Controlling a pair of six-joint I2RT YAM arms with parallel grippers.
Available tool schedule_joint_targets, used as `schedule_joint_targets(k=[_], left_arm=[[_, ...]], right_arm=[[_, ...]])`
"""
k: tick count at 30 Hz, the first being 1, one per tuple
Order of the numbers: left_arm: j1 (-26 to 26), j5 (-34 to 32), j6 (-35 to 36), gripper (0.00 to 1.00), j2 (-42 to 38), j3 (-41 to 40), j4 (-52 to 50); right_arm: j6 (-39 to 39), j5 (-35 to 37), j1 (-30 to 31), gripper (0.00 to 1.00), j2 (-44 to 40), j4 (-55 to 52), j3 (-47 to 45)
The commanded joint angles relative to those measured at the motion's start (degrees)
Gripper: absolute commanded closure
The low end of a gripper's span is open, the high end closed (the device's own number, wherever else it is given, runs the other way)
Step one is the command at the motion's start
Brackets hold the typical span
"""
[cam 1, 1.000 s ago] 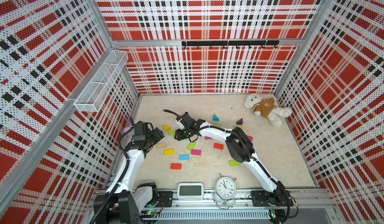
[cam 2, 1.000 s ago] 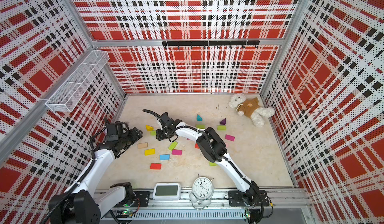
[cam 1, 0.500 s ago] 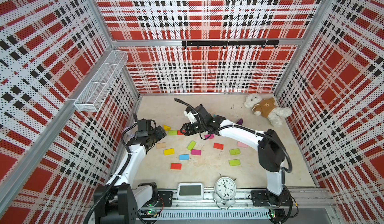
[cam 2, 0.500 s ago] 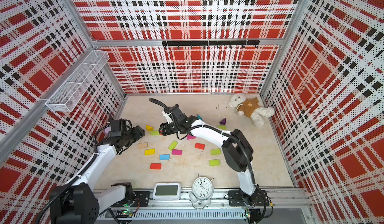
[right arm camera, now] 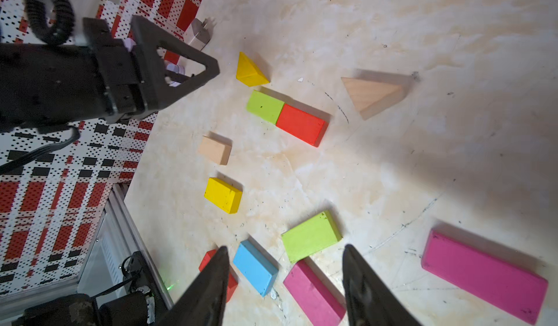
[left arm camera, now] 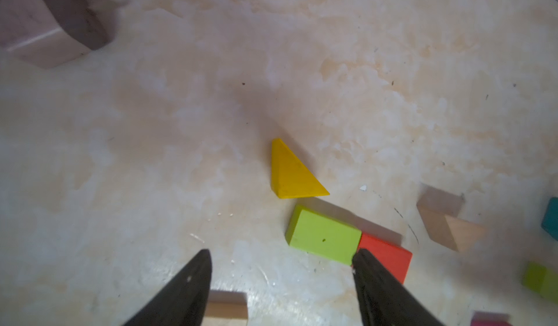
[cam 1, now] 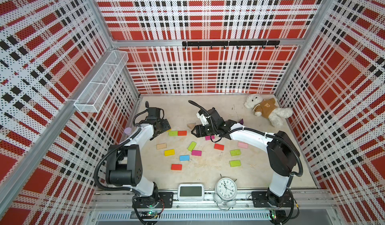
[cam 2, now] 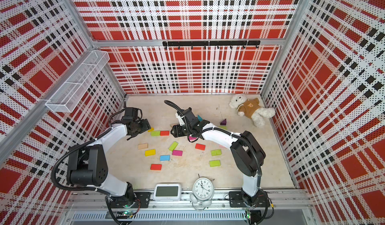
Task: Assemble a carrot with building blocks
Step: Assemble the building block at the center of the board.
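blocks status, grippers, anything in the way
Left gripper open, empty. Right gripper open, empty. Lime block and red block butted end to end. Yellow wedge close by.

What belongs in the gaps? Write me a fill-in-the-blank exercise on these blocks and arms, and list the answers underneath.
1. The lime brick lies end to end against a ____ brick, the two touching.
2. The yellow wedge lies just off the ____ end of that pair.
3. On the left gripper and the right gripper, the jaws stand ____ and hold nothing.

Missing words: red; lime; open
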Motion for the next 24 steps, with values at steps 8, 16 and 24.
schedule_joint_targets(k=[8, 16, 24], left_arm=[[-2.20, -5.08, 1.53, 0.32, 8.46, 5.45, -0.50], [-2.49, -5.73, 2.44, 0.40, 12.61, 8.92, -0.57], [-2.78, -5.99, 3.08, 0.50, 15.80, 10.83, -0.84]], right_arm=[[0.23, 0.06, -1.33, 0.41, 1.54, 2.03, 0.68], [0.19, -0.64, -2.08, 0.41, 3.57, 1.15, 2.49], [0.08, -1.31, -2.38, 0.42, 5.20, 0.61, 3.73]])
